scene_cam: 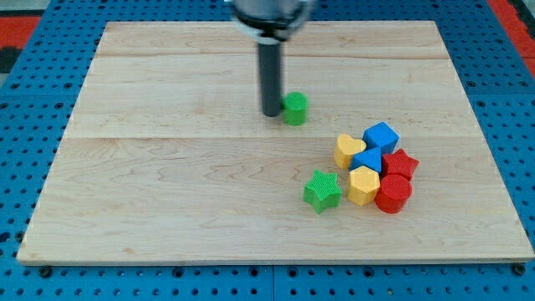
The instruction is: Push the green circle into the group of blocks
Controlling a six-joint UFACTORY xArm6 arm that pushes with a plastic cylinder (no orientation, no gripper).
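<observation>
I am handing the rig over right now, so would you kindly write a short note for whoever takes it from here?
My tip rests on the board, right against the green circle, on its left side in the view.
The group sits toward the view's lower right: yellow heart, blue cube, a second blue block, red star, yellow block, red block, with the green star just off their left.
Done: contact looks made.
Left: the circle is well apart from the group; push it toward the view's lower right.

A pale wooden board (167, 209) lies on a blue pegboard (25, 167) — holes all over.
</observation>
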